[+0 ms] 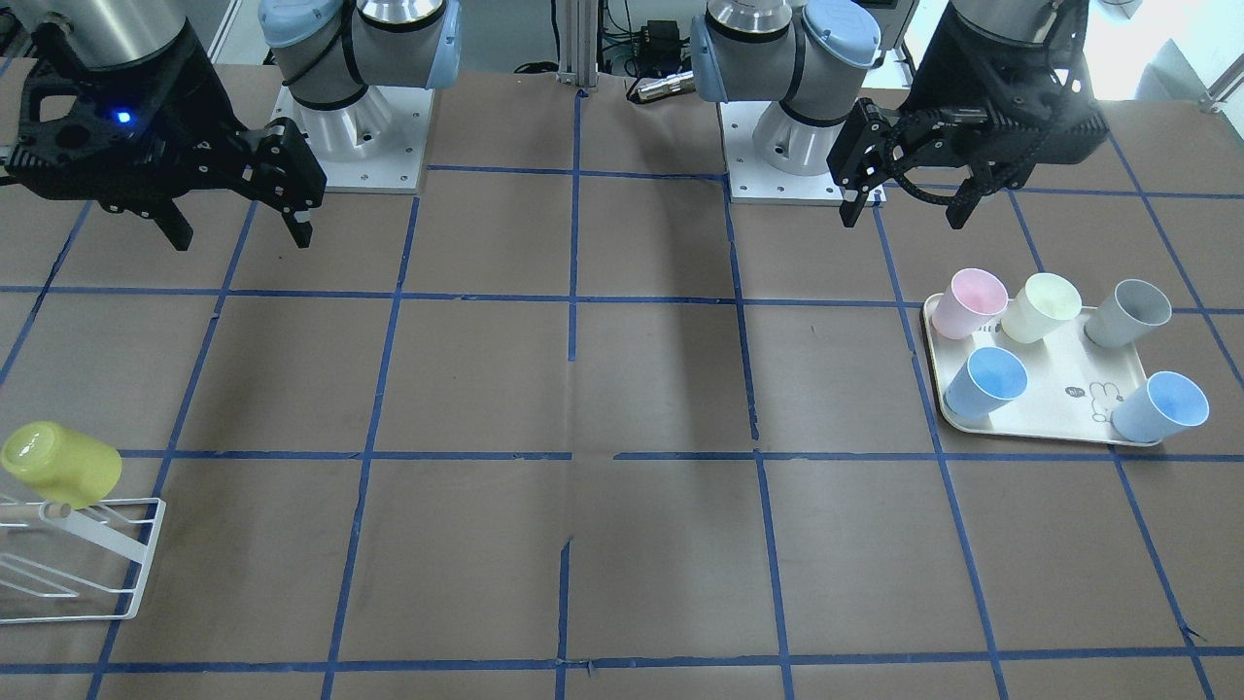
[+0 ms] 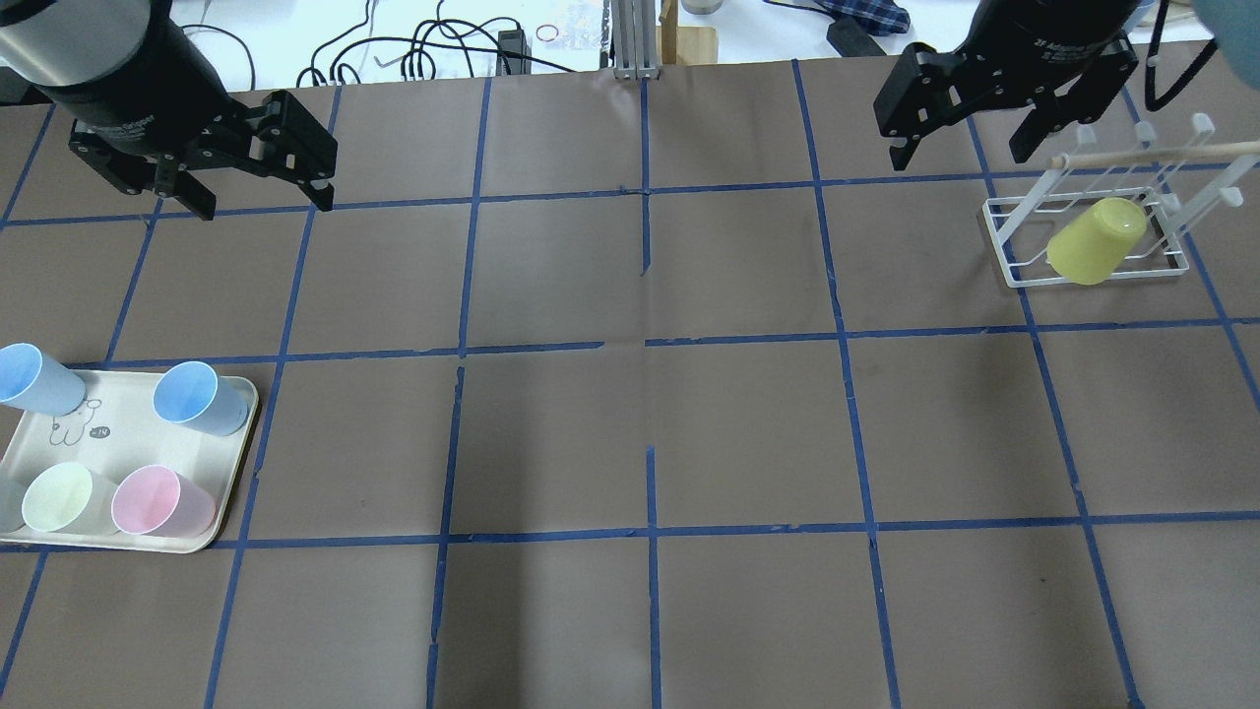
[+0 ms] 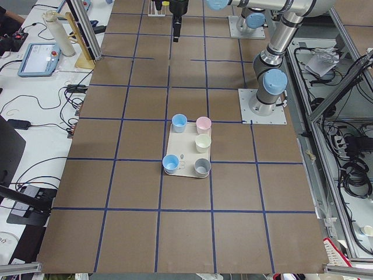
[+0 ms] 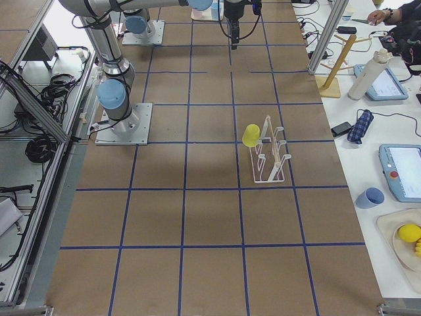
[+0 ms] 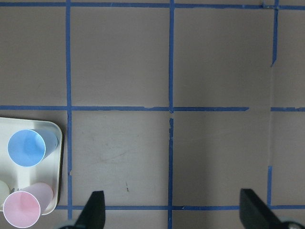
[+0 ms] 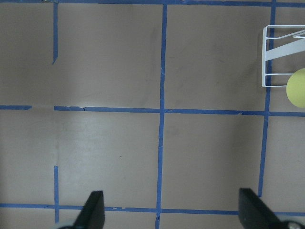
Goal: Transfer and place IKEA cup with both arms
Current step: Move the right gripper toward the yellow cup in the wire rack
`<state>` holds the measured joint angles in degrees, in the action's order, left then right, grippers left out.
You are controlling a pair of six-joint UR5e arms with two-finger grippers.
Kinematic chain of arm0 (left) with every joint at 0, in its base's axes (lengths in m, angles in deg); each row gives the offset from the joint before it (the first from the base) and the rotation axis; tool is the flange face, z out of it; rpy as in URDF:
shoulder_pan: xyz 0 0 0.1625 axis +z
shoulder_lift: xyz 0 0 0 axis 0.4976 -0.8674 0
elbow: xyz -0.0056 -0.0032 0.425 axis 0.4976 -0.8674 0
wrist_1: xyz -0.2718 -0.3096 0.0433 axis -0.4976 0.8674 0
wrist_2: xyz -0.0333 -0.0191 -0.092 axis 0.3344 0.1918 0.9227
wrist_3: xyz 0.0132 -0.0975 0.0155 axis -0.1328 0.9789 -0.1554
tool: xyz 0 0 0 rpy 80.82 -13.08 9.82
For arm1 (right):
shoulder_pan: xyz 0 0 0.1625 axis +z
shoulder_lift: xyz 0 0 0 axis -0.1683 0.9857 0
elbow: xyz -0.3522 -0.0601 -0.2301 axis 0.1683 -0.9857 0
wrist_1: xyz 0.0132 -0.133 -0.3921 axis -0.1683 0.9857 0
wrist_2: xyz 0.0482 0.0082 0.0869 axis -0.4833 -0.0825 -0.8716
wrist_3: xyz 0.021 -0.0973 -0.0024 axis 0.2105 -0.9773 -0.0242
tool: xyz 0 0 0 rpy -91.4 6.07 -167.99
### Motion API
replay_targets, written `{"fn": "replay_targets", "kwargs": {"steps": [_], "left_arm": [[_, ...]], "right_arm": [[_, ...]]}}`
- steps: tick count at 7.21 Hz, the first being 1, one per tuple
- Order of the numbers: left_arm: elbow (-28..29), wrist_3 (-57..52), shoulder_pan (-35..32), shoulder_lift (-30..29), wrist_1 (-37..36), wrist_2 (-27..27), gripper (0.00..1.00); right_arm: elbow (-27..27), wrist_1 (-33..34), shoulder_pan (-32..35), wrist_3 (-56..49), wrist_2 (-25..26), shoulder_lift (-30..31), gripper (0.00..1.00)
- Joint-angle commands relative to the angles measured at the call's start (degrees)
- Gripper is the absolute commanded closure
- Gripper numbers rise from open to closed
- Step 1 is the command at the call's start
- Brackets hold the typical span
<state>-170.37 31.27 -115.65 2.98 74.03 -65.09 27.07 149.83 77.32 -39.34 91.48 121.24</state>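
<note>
The bright yellow-green IKEA cup [image 2: 1095, 241] hangs mouth-down on a peg of the white wire rack [image 2: 1014, 246] at the table's right end. It also shows in the front-facing view [image 1: 63, 464], the exterior right view [image 4: 250, 135] and at the right wrist view's edge [image 6: 298, 88]. My right gripper [image 2: 960, 156] is open and empty, up in the air to the left of the rack and a little nearer to me; it shows in the front-facing view [image 1: 243, 235]. My left gripper [image 2: 264, 202] is open and empty, high above the table to the right of the tray [image 2: 128, 433].
The cream tray [image 1: 1059, 389] holds a pink cup [image 1: 972, 301], a pale cream-yellow cup [image 1: 1042, 306], a grey cup [image 1: 1127, 313] and two light blue cups [image 1: 986, 381]. Brown table surface with a blue tape grid lies between tray and rack. Cables lie beyond the far edge.
</note>
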Motion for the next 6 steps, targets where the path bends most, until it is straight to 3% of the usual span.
{"fn": "replay_targets", "kwargs": {"steps": [1,2,4,6], "left_arm": [[-0.14,0.00,-0.06,0.02,-0.10,0.09,0.00],[-0.23,0.00,-0.06,-0.07,-0.10,0.09,0.00],[0.12,0.00,-0.06,-0.07,-0.19,0.09,0.00],[-0.06,0.00,-0.15,0.02,-0.10,0.00,0.00]], "right_arm": [[0.13,-0.63,-8.56,-2.81,0.73,-1.19,0.00],[0.30,-0.11,-13.22,-3.53,0.39,-1.45,0.00],[1.35,3.12,-20.08,-19.53,0.65,-4.25,0.00],[2.41,9.53,-22.23,-20.14,0.56,-8.90,0.00]]}}
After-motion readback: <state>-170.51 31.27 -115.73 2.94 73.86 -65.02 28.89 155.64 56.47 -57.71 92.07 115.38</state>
